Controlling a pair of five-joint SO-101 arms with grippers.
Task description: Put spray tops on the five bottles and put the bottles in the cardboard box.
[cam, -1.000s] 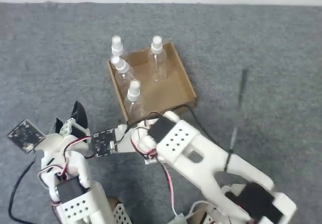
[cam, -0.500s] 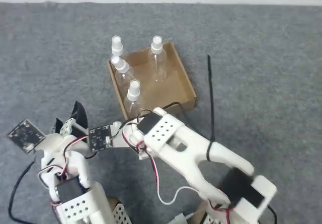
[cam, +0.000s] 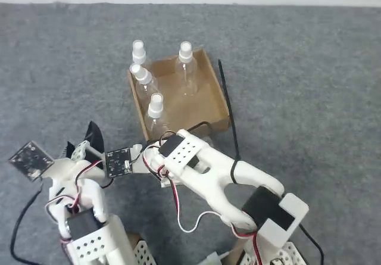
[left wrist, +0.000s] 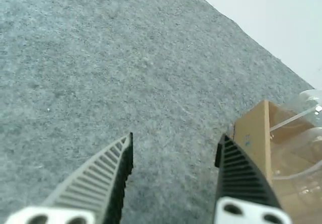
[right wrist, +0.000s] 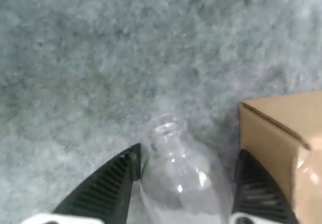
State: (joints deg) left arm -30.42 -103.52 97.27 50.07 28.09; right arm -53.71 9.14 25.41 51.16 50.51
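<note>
Now, right gripper (right wrist: 188, 152) spread around clear plastic bottle (right wrist: 183, 191), left gripper (left wrist: 176, 137) agape, empty.

— What has the right arm (cam: 202, 164) done over the last 1 second?
— It has swung to the left. Its rear joint has come left too, so the whole arm now lies closer along the near side of the cardboard box (cam: 136, 101).
— And the black cable (cam: 228, 107)?
— It has been carried along, from well right of the box to just beside its right wall.
</note>
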